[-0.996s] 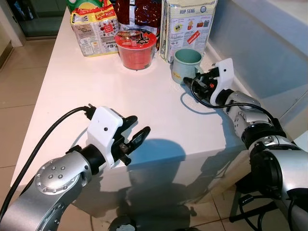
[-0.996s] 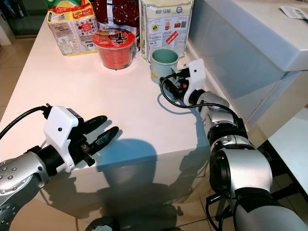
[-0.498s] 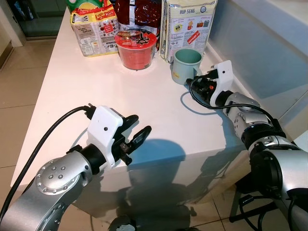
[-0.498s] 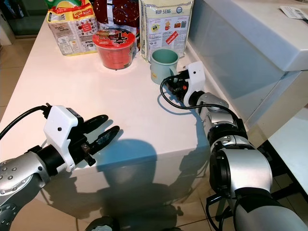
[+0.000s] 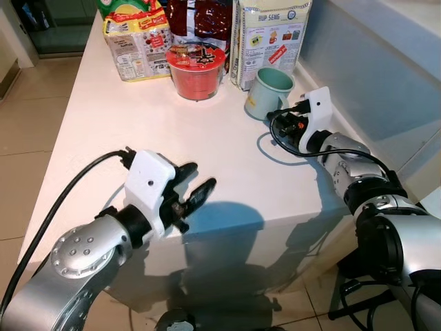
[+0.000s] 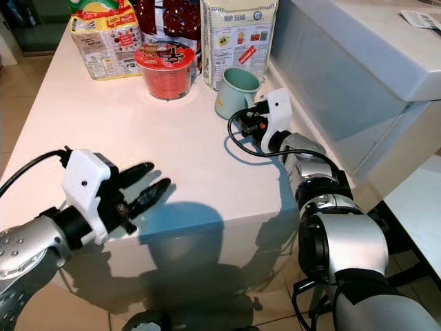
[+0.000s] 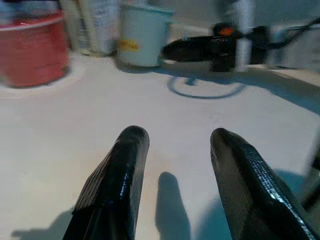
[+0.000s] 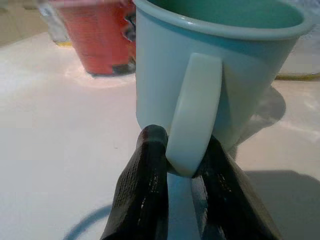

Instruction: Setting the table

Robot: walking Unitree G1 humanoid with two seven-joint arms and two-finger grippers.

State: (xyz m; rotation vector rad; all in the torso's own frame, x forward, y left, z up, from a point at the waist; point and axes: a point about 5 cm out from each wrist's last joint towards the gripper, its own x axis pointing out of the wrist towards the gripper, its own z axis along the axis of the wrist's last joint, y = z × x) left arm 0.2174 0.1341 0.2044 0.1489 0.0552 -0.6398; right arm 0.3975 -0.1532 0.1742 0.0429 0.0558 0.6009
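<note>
A pale green mug [image 5: 267, 94] stands at the back right of the white table [image 5: 103, 117] and leans a little toward my right arm. My right gripper [image 5: 278, 116] is shut on the mug's handle [image 8: 192, 115]. In the right wrist view its two black fingers [image 8: 147, 175] pinch the lower end of the handle from both sides. My left gripper [image 5: 194, 179] hovers low over the table's front edge. It is open with nothing between its fingers [image 7: 122, 170], far from the mug.
A red instant-noodle cup [image 5: 197, 69] stands left of the mug. Behind them are a yellow noodle pack [image 5: 138, 38], a dark red bag [image 5: 200, 17] and a cracker bag [image 5: 265, 34]. A pale blue counter wall [image 5: 372, 62] borders the table's right side. A black cable [image 5: 275, 148] loops in the air at my right gripper.
The mug has tipped slightly toward my right gripper, which has closed in on its handle. My left gripper has barely moved. The view has shifted a little.
</note>
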